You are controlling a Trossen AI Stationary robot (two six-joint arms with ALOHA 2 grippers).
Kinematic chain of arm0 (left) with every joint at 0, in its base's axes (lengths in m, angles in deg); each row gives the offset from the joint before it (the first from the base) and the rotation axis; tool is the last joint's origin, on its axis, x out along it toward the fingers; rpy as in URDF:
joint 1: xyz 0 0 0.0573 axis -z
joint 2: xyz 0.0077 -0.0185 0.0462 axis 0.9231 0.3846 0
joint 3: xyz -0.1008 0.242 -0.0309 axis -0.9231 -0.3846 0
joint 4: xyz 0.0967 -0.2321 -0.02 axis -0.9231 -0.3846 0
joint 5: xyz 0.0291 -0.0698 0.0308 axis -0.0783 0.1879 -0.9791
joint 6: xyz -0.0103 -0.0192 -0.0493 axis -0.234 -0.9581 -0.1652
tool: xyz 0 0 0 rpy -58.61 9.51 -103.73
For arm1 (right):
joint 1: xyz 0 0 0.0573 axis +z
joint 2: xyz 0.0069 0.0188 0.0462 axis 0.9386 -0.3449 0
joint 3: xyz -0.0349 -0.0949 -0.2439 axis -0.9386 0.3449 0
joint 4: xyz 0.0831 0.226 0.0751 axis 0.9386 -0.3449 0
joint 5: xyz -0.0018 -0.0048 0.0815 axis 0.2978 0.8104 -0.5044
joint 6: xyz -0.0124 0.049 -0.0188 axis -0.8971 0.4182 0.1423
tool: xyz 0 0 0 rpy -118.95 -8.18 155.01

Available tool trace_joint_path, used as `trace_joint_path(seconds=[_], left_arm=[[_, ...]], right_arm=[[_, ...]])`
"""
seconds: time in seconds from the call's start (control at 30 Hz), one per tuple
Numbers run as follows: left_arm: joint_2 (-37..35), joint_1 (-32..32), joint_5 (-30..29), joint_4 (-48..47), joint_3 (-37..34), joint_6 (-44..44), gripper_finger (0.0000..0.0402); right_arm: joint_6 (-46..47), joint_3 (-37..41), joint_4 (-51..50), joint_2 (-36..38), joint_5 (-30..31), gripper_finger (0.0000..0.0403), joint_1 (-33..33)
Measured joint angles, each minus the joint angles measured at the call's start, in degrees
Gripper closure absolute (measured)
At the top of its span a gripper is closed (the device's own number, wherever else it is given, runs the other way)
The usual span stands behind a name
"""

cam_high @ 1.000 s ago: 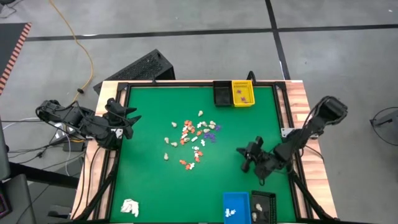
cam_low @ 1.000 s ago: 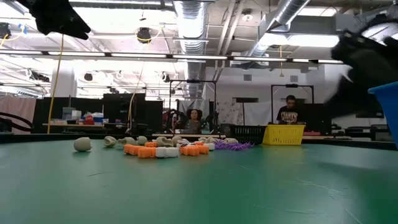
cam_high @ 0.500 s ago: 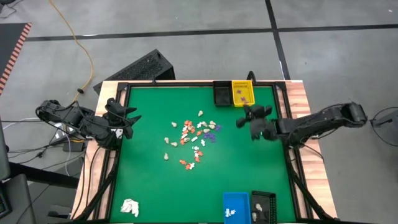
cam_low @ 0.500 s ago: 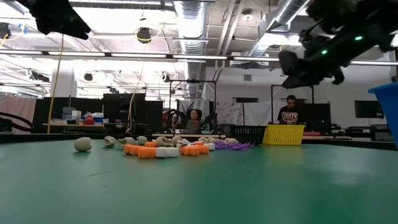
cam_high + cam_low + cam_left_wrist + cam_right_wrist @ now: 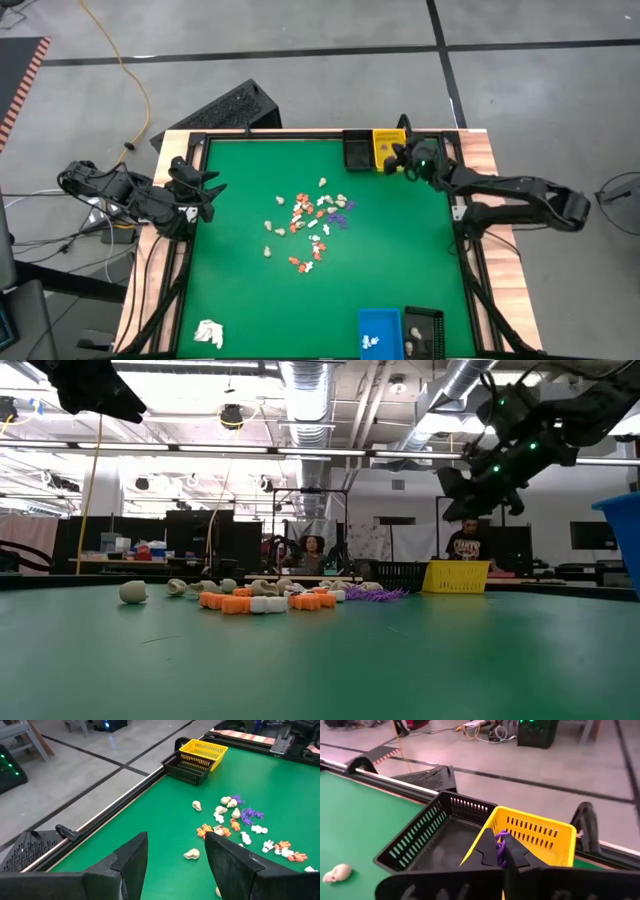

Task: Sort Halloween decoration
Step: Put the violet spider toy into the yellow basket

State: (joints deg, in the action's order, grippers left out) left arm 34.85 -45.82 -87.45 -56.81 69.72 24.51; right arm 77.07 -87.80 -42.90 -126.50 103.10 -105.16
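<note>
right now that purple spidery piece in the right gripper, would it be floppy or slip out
The purple piece looks thin-legged and probably soft, so likely floppy. It seems light, since the right gripper, shut over the yellow basket, pinches it by a sliver. That small hold might slip.

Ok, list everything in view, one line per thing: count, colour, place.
Small decorations: many; orange, white, cream, purple; scattered mid-table.
Yellow basket: one, far edge, holding purple pieces.
Black basket: one, beside the yellow one.
Blue bin: one, near edge, white pieces inside.
Black bin: one, right of the blue bin.
White cloth lump: one, near-left corner.
Table: one, green.
Right gripper: shut on a purple piece, over the yellow basket.
Left gripper: open, at the table's left edge.
</note>
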Motion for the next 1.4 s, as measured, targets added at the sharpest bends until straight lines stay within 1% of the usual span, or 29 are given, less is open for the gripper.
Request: trace_joint_path(seconds=[0.1,0.23,0.4,0.5,0.6,0.73,0.8,0.87,0.93,0.97,1.03,1.1,1.17,1.23,1.4], left_arm=[[0.0,0.0,0.0,0.0,0.0,0.0,0.0213],[0.0,0.0,0.0,0.0,0.0,0.0,0.0213],[0.0,0.0,0.0,0.0,0.0,-0.1,0.0213],[0.0,0.0,0.0,0.0,0.0,-0.1,0.0213],[0.0,0.0,0.0,0.0,0.0,-0.2,0.0213],[0.0,0.0,0.1,0.0,0.0,-0.3,0.0213],[0.0,0.0,0.2,0.0,0.0,-0.3,0.0213],[0.0,0.0,0.3,0.0,0.0,-0.3,0.0213],[0.0,0.0,0.3,0.0,0.0,-0.3,0.0213],[0.0,0.0,0.3,0.0,0.0,-0.3,0.0213],[0.0,0.0,0.3,-0.1,0.0,-0.2,0.0213],[0.0,0.0,0.3,0.0,0.0,0.3,0.0213],[0.0,0.0,0.3,-0.1,0.0,0.6,0.0213],[0.0,0.0,0.3,-0.1,0.0,0.6,0.0213],[0.0,0.0,0.3,-0.1,0.0,0.6,0.0213]], right_arm=[[0.3,0.0,0.2,-2.0,-5.1,0.0392,-3.5],[0.4,0.0,2.4,-5.0,-10.4,0.0375,-5.3],[0.5,0.0,3.8,-7.0,-11.3,0.0333,-5.3],[0.5,0.0,4.2,-7.0,-11.4,0.0304,-5.3],[0.9,0.0,4.2,-6.1,-12.9,0.0275,-5.2],[0.6,0.0,7.8,-3.2,-19.0,0.0251,-3.4],[-0.8,0.0,8.9,-1.4,-22.3,0.0247,-1.1],[-2.8,0.0,8.9,-0.2,-23.6,0.0247,2.5],[-4.1,-0.1,7.9,-0.2,-23.3,0.0250,6.8],[-4.2,-0.1,7.6,-0.7,-22.1,0.0252,9.2],[-4.1,-0.1,7.3,-2.7,-18.2,0.0257,13.9],[-4.1,0.0,7.3,-5.5,-12.9,0.0261,18.2],[-4.3,0.0,7.3,-8.7,-9.0,0.0264,21.5],[-5.0,0.0,8.3,-11.8,-7.5,0.0264,24.1],[-8.8,0.0,13.1,-18.2,-7.4,0.0262,27.5]])
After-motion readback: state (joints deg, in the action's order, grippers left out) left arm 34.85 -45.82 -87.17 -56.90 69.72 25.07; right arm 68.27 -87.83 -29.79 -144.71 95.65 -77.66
